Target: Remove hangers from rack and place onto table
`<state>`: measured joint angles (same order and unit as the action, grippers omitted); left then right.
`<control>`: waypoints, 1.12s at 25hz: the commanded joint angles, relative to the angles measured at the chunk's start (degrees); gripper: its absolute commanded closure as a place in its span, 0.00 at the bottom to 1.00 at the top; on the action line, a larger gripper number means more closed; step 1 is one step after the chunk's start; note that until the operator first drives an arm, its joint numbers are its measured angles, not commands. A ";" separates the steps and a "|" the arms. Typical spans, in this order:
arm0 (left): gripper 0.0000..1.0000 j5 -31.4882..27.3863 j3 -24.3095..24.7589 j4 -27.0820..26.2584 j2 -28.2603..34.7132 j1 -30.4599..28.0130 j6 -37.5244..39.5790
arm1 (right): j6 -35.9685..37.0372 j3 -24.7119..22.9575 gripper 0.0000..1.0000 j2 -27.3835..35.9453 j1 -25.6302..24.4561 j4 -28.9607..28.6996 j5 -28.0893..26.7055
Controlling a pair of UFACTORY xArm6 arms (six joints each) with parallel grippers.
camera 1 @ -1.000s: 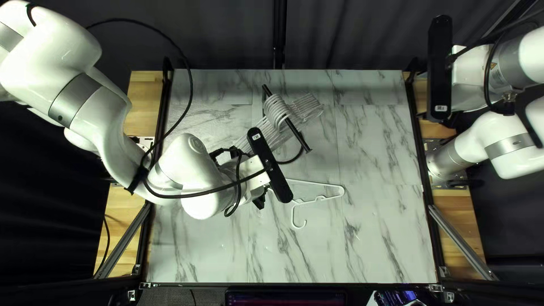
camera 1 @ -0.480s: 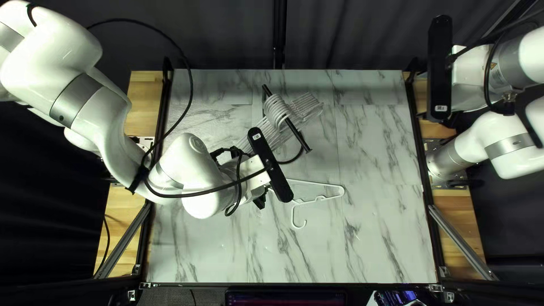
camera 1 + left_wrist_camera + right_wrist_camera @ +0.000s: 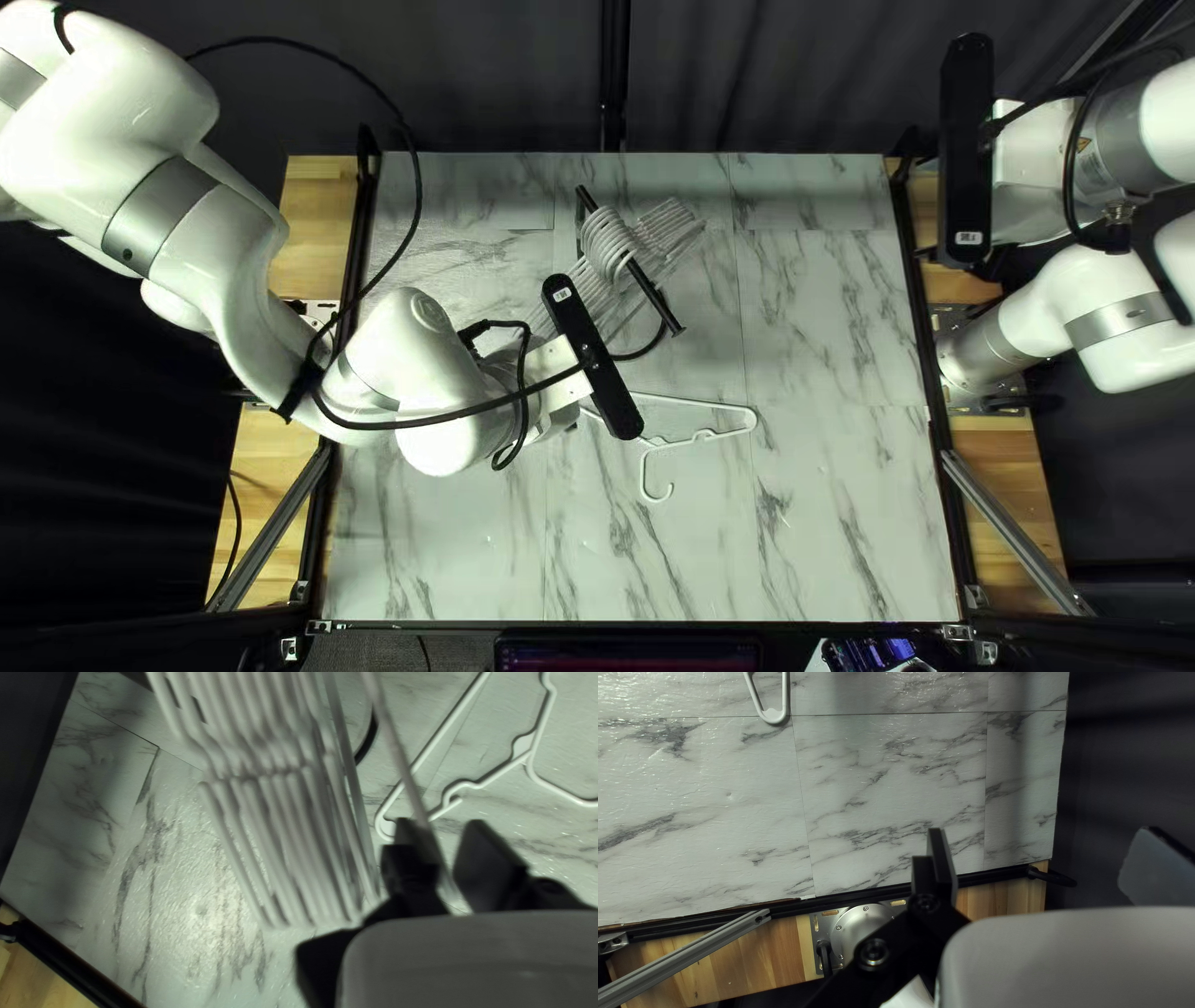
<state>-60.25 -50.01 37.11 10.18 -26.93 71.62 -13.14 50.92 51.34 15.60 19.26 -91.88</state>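
One white plastic hanger (image 3: 695, 425) already lies flat on the marble-patterned desk (image 3: 822, 523), at about 5 o'clock from the black rod rack (image 3: 653, 296). A thick bunch of white hangers (image 3: 607, 245) hangs on that rod, so by my reckoning most of the job is left. The overhead view hides what the left wrist view shows: the left arm's jaws, reaching in from 9 o'clock, look closed on a thin bar of the front hanger (image 3: 398, 756), which stands slightly apart from the bunch, while the right arm's jaws are open and empty at 3 o'clock.
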 commanded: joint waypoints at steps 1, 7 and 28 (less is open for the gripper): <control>0.68 -0.68 -0.48 0.20 -0.06 -0.17 -0.12 | 0.00 0.00 0.00 0.00 0.00 0.00 0.00; 0.82 -4.25 -3.24 0.03 0.01 -1.97 -0.23 | 0.00 0.00 0.00 0.00 0.00 0.00 0.00; 1.00 -5.78 -10.96 6.51 -13.24 -14.46 6.21 | 0.00 0.00 0.00 0.00 0.00 0.00 0.00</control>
<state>-64.58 -60.86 43.74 -0.97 -42.85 78.03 -13.14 50.92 51.34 15.60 19.26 -91.88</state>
